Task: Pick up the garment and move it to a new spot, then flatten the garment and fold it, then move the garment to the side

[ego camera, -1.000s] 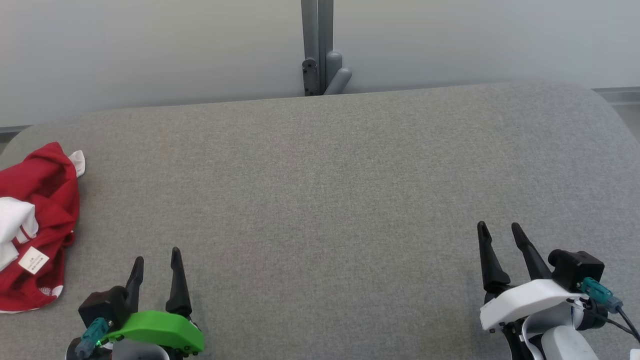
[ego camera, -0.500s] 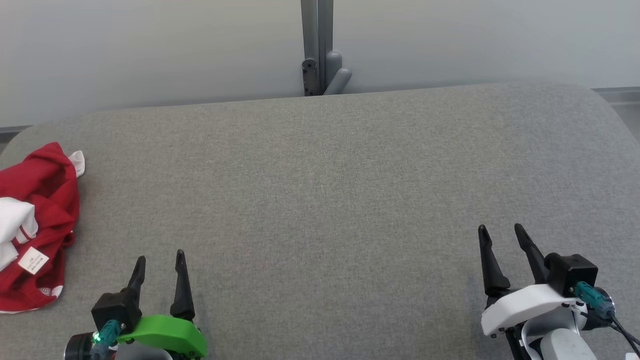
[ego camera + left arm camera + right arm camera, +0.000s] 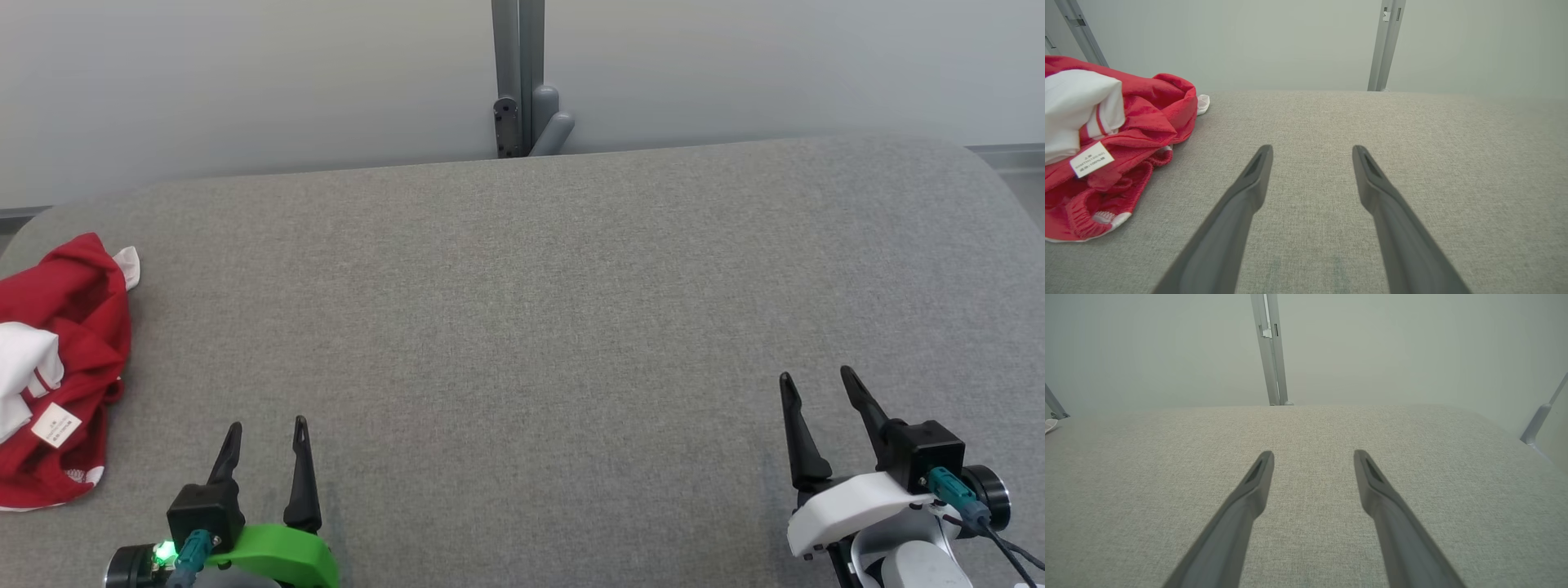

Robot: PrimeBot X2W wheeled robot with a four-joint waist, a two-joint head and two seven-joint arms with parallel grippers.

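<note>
A crumpled red and white garment lies at the far left edge of the grey padded surface, a white care label facing up. In the left wrist view the garment bunches at the left, apart from the fingers. My left gripper hovers at the lower left, open and empty, to the right of the garment. Its jaws stand wide in the left wrist view. At the lower right my right gripper is open and empty too, far from the garment, its fingertips spread in the right wrist view.
A grey metal post with a bracket rises behind the surface's far edge against a pale wall. The surface's corners are rounded at far left and far right. Another post stands off the right side.
Both grippers have drawn back a little toward the near edge, the left one also drifting slightly right. The garment has not moved.
</note>
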